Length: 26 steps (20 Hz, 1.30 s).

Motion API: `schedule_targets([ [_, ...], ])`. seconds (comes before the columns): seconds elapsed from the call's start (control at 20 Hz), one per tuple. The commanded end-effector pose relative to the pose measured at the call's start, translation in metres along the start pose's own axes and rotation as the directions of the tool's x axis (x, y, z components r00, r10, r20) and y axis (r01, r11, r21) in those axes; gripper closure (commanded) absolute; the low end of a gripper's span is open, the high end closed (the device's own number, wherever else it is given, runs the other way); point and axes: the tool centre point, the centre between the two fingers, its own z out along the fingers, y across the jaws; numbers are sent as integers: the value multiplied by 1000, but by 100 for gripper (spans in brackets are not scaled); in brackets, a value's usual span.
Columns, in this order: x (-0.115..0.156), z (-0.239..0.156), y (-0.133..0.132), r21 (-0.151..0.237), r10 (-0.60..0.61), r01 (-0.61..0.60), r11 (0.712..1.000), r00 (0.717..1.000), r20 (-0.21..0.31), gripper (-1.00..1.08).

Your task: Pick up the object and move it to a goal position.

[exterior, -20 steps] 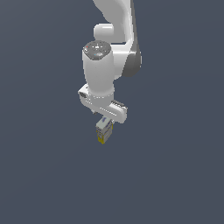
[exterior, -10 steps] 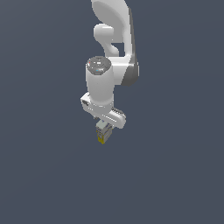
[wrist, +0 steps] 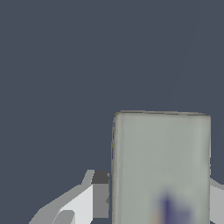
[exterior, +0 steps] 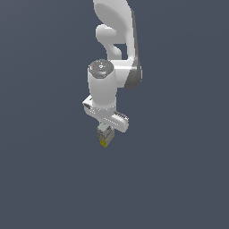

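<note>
The object (exterior: 105, 136) is a small white-grey carton with a yellow lower end. It stands on the ground under the white arm in the exterior view, between the fingers of my gripper (exterior: 105, 133), which is open around it. In the wrist view the object (wrist: 161, 168) fills the near part of the picture as a pale grey-green face with a blurred dark print. One finger (wrist: 100, 194) stands beside it with a small gap and the other finger (wrist: 217, 201) shows only at the picture's edge. No goal marker shows in either view.
Only a plain dark grey-blue ground (exterior: 44, 179) lies around and below the arm. The white arm links (exterior: 114, 49) rise above the gripper.
The arm has moved only a little, and the object has stayed in nearly the same place. The gripper is open.
</note>
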Motion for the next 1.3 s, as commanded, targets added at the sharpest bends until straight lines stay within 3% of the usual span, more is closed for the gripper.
schedule_targets([
  [0.0, 0, 0, 0, 0, 0, 0, 1000, 1000, 0, 108],
  [0.6, -9, -22, -2, 0, 0, 0, 1000, 1000, 0, 108],
  [1.25, -49, -133, -14, -1, 1, -1, 1000, 1000, 0, 108],
])
